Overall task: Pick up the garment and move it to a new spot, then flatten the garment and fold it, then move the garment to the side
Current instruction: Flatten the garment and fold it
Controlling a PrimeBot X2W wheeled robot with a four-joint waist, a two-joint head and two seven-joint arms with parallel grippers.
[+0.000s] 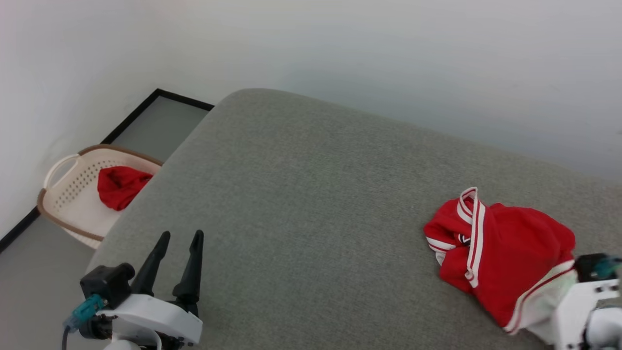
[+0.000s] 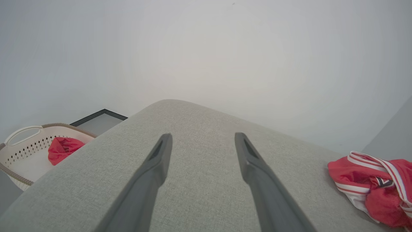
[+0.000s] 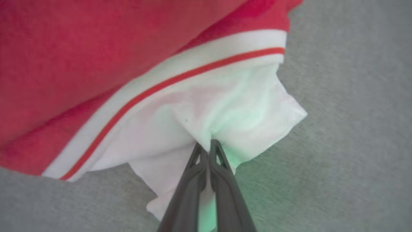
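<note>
The garment, bright red with white sleeve ends and striped trim, lies crumpled at the right of the grey cushioned surface. In the right wrist view my right gripper is shut on a fold of the garment's white sleeve end, the two fingertips pressed together in the cloth. In the head view the right wrist body sits at the garment's lower right edge, its fingers hidden. My left gripper stands open at the lower left, far from the garment, with nothing between its fingers.
A cream laundry basket with a brown rim stands on the floor at the left, holding a plain red cloth. A white wall rises behind the surface. The surface's rounded left edge drops to the grey floor.
</note>
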